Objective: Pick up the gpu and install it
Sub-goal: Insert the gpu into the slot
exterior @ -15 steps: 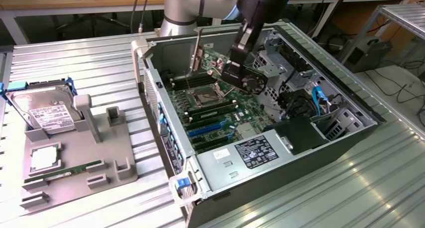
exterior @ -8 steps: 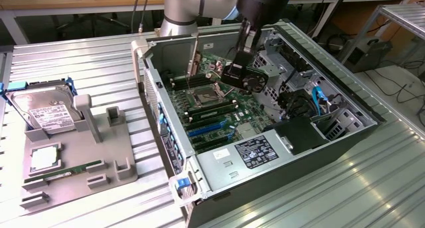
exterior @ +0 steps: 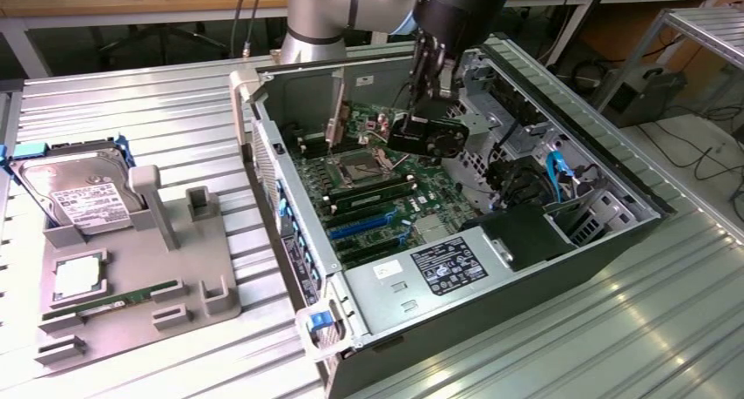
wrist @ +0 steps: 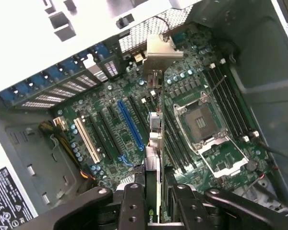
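Observation:
The gpu (exterior: pixel 428 136), a black card with a round fan on its face, hangs tilted inside the open computer case (exterior: pixel 296 242), over the motherboard (exterior: pixel 384 190) near the CPU socket. My gripper (exterior: pixel 421 94) comes down from above and is shut on the card's upper edge. In the wrist view the gpu (wrist: pixel 153 143) shows edge-on between my two black fingers (wrist: pixel 133 203), with its silver end bracket (wrist: pixel 161 50) toward the case's rear wall. It hovers above the board, beside the long blue slot (wrist: pixel 130 122) and apart from it.
A grey fixture (exterior: pixel 139 268) at the exterior view's left holds a silver hard drive (exterior: pixel 76 190) and a green RAM stick (exterior: pixel 111 299). Inside the case are the power supply (exterior: pixel 448 268), drive bays with cables (exterior: pixel 558 177), and the CPU socket (wrist: pixel 201 120).

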You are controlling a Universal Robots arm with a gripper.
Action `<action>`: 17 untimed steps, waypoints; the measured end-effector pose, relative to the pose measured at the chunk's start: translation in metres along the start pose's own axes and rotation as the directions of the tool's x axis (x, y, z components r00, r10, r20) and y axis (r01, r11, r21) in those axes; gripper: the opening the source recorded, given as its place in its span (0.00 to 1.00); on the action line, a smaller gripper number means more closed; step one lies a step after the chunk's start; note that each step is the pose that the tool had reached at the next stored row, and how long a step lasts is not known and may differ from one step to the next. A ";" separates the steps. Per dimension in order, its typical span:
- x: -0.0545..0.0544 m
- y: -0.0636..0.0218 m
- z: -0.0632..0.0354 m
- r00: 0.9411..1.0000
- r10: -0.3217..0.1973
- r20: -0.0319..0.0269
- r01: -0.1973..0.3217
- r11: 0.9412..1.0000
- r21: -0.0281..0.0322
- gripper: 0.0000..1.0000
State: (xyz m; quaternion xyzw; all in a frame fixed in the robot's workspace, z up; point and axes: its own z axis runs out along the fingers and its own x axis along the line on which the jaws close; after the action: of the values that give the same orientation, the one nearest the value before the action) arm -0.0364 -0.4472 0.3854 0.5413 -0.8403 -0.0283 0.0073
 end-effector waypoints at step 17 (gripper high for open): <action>0.000 -0.0003 0.0064 0.937 -0.348 -0.015 0.348 0.938 0.003 0.26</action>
State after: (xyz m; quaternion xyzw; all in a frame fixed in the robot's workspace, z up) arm -0.0364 -0.4472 0.3790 0.6815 -0.7315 -0.0231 0.0068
